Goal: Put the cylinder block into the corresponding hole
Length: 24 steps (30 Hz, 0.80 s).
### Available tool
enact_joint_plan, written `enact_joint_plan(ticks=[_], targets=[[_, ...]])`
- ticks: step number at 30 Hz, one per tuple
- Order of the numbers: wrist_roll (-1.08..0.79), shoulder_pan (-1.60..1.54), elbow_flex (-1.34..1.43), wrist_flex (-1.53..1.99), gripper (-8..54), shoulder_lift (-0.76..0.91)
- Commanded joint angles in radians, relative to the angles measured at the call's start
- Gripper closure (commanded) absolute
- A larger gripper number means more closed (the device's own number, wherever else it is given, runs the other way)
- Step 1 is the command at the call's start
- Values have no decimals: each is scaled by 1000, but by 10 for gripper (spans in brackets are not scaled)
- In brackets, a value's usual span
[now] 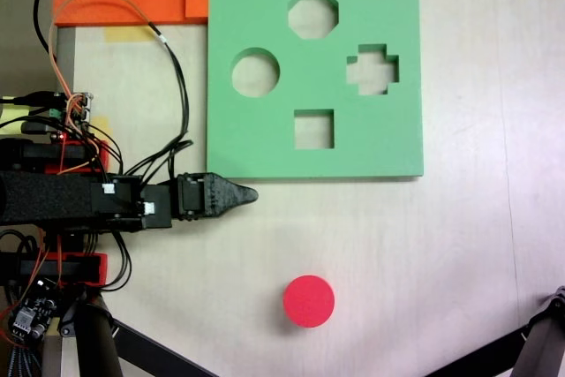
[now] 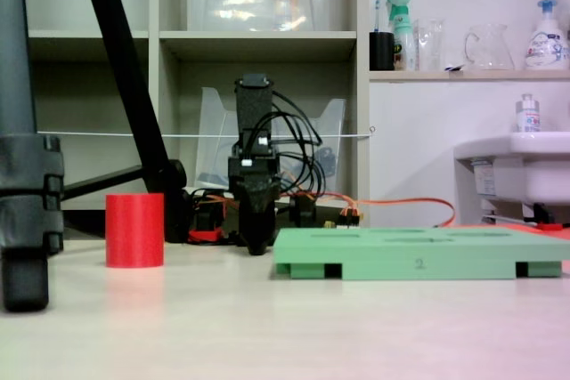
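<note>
Red foam, short and upright: the cylinder block [image 1: 308,300] standing alone on the pale bench [image 1: 459,253], well apart from the hand [image 1: 250,193] and lying toward the lower right of it in a fixed view from above. Hand low near the green foam board [image 1: 388,130], tips spread or pressed together impossible to tell. Circular hole [image 1: 255,73] on the far side of the hand from the block, so reach first away from the board, probably, then carry back across.
</note>
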Motion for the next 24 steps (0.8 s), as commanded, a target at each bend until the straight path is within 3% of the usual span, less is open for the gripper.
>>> enact_joint_plan(ticks=[1,11,21,24], targets=[[-3,-23,71,40,117,78],[55,34,71,40,108,78],[488,210,74,-112,104,78],[787,262,72,-416,114,78]])
